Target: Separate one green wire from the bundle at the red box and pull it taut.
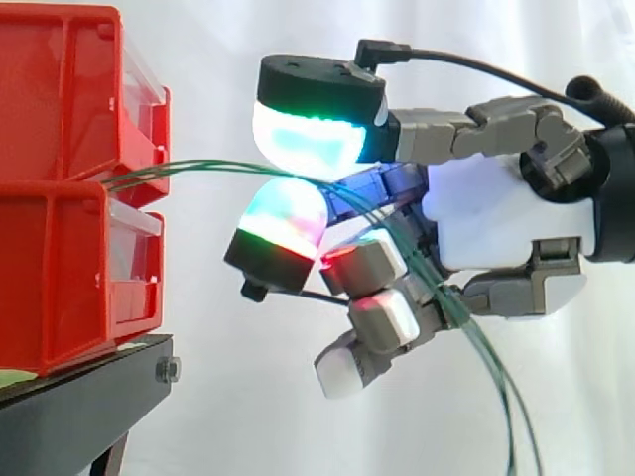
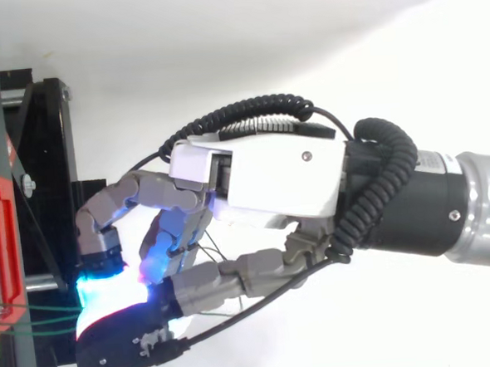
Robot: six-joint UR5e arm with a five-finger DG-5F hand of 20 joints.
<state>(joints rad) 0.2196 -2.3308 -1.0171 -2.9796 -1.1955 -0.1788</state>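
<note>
The hand [image 1: 496, 213] enters from the right of the side view with its white palm facing the bins. Its fingers are curled. Two large pads meet at the front: an upper pad [image 1: 313, 134] glowing cyan and green, and a lower pad [image 1: 283, 223] glowing cyan, green and red. The green wires [image 1: 189, 167] pass between these two pads, so the hand is clenched on them in a pinch. The number of strands inside the pinch cannot be told. The other fingers are folded below and behind the lower pad, with their tips turned down and to the left.

From the pinch, the green wires run left in a shallow line to the gap between the upper red bin [image 1: 60, 89] and the lower red bin [image 1: 60, 278], where several strands fan out slightly. To the right of the pinch, the strands cross the curled fingers and hang down past the palm to the lower edge of the side view.

In the top view, the hand [image 2: 270, 178] reaches left, and the green wires [image 2: 45, 309] bridge the short gap between the glowing pads and a red bin [image 2: 1, 248] at the left edge.

The two bins are stacked on the black stand [image 1: 79, 412]. The white curtain [image 1: 248, 416] hangs behind the work.
</note>
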